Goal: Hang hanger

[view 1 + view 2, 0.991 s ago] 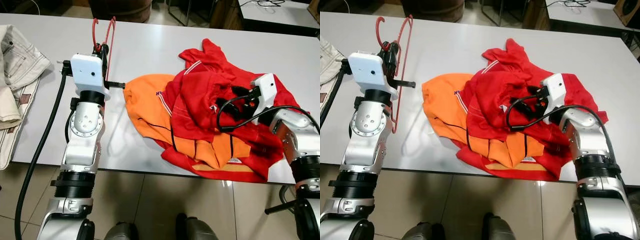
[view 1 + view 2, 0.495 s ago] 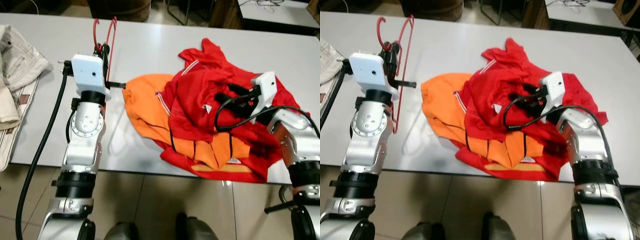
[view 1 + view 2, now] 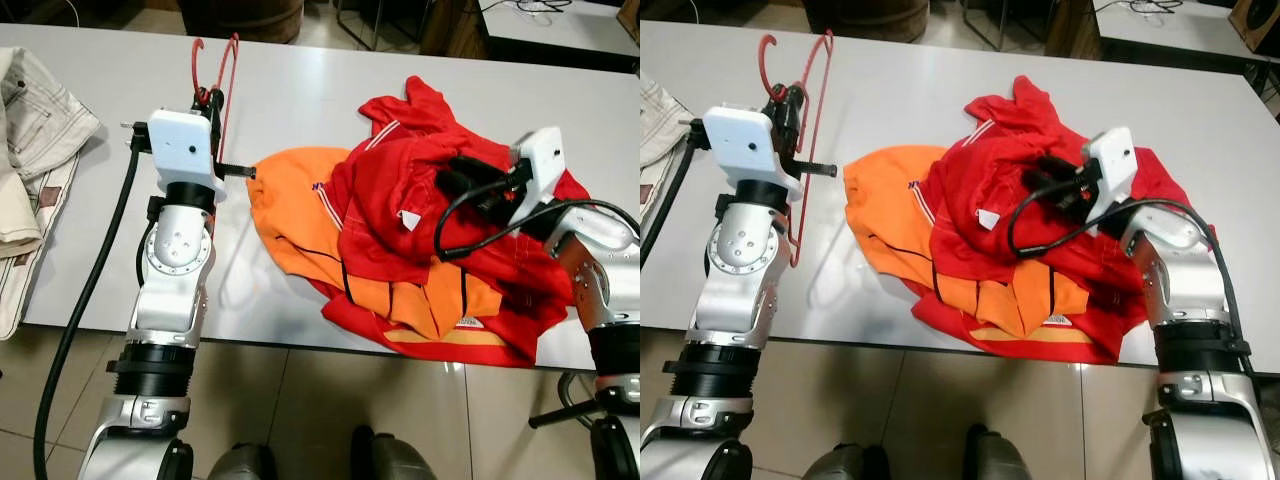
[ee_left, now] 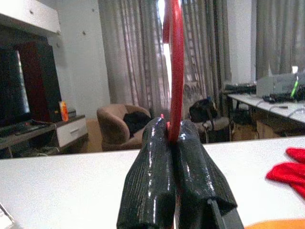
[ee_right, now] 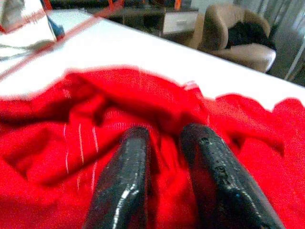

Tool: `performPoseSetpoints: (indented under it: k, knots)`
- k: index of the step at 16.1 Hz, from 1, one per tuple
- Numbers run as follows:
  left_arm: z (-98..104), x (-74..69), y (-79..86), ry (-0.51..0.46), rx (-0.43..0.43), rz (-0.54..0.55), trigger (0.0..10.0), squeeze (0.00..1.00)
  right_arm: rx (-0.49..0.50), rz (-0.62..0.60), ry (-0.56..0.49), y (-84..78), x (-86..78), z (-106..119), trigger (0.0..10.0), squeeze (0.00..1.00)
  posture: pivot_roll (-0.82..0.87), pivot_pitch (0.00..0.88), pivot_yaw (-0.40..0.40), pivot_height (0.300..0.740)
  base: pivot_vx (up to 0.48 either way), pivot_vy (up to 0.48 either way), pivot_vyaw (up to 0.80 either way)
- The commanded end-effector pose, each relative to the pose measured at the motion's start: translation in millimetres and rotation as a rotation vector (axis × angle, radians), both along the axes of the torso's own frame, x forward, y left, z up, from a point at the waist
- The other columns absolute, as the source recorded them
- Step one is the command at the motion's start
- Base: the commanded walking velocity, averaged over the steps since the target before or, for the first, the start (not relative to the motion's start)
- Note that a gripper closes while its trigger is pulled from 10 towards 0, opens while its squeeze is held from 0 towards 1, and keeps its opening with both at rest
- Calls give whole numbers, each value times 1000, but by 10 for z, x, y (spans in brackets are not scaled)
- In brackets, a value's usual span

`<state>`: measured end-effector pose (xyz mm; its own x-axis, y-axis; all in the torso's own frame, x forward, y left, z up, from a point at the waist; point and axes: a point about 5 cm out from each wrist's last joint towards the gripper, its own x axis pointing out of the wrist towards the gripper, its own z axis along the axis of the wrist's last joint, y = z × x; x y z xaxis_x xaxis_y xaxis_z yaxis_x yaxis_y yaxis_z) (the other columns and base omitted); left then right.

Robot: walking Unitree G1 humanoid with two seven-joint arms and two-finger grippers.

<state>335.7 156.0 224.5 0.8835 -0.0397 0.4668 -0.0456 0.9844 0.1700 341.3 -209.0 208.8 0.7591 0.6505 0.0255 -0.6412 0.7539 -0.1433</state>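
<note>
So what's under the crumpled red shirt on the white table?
An orange garment lies under the crumpled red shirt, sticking out toward the robot's left and near edge. How far it runs beneath is hidden; anything else under there is covered.

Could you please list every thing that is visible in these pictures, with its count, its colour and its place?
Hanger: one, red, held upright above the table's left part by the left gripper.
Red garment: one, red with thin white stripes, crumpled on the table's right part, on top of the orange one.
Orange garment: one, orange, spread on the table under the red garment.
Pale clothing: a pile, cream, at the table's left edge.
Tables: two, white, one in front and another behind at the right.
Armchair: one, brown, behind the table.
Left gripper: black fingers, shut on the hanger.
Right gripper: black fingers, open, over the red garment.
</note>
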Motion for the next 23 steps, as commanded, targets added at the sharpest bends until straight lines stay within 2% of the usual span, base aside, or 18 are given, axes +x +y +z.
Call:
performPoseSetpoints:
  k: [1,5,8,10,11,12,13,15,16,18,23]
  knots:
    - [-54,8,-44,27,19,-19,10000,0,31,1,-33,15,-17,95,0,0,-140,149,-27,740,0,0,0]
    - [-46,40,-27,31,23,-18,10000,0,100,11,-147,54,-16,459,0,0,-138,136,-24,740,0,0,0]
    - [-36,51,-37,27,25,-22,10000,0,167,-26,-192,31,27,602,0,0,-138,134,-24,740,0,0,0]
    - [-45,53,-31,29,25,-21,10000,0,75,-97,-206,10,74,538,0,0,-135,133,-25,740,0,0,0]
    - [-41,52,-30,27,26,-20,10000,0,11,-101,-225,8,59,519,8353,357,-133,134,-27,740,0,0,0]
    - [-41,51,-29,27,26,-20,10000,0,9,-111,-233,-10,59,535,10000,957,-133,134,-27,740,0,0,0]
    - [-45,48,-26,27,25,-19,10000,0,17,-76,-240,-37,25,587,10000,1000,-134,132,-28,740,0,0,0]
    - [-51,46,-23,28,26,-19,10000,0,2,-42,-251,-115,-23,654,10000,1000,-137,133,-28,740,0,0,0]
    - [-49,47,-25,28,25,-20,10000,0,-35,-44,-255,-207,-44,673,10000,1000,-140,135,-29,740,0,0,0]
    - [-44,50,-26,25,24,-21,10000,0,-74,-46,-256,-277,-61,679,10000,1000,-143,136,-31,740,0,0,0]
    - [-51,41,-39,23,23,-18,10000,0,-123,-59,-151,-298,-12,345,10000,1000,-140,133,-39,740,0,0,0]
